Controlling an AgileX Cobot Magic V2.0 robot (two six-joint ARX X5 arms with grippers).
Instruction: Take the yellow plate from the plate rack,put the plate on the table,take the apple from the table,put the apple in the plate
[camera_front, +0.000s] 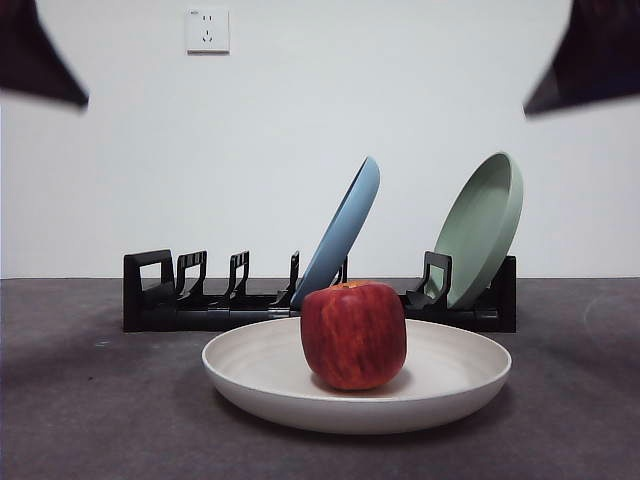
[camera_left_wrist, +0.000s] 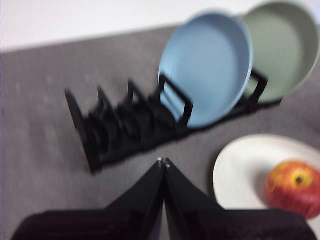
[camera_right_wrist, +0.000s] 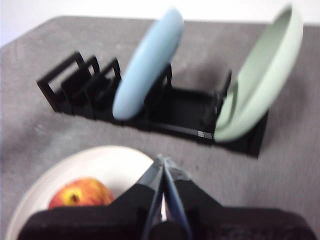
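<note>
I've got the apple (camera_front: 353, 335) sitting in the yellow plate (camera_front: 260, 370) on the table (camera_front: 90, 410), just before the plate rack (camera_front: 160, 300) — left gripper (camera_left_wrist: 163, 162) and right gripper (camera_right_wrist: 163, 161) both closed, empty, well clear.

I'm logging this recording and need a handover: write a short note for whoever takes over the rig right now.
Left gripper: shut, empty, held above the table near the plate rack.
Right gripper: shut, empty, above the yellow plate.
The yellow plate lies flat on the table in front of the rack; the apple stands in it.
The blue plate and green plate lean in the rack.
Done: plate out, apple in it. Left: nothing visible.
</note>
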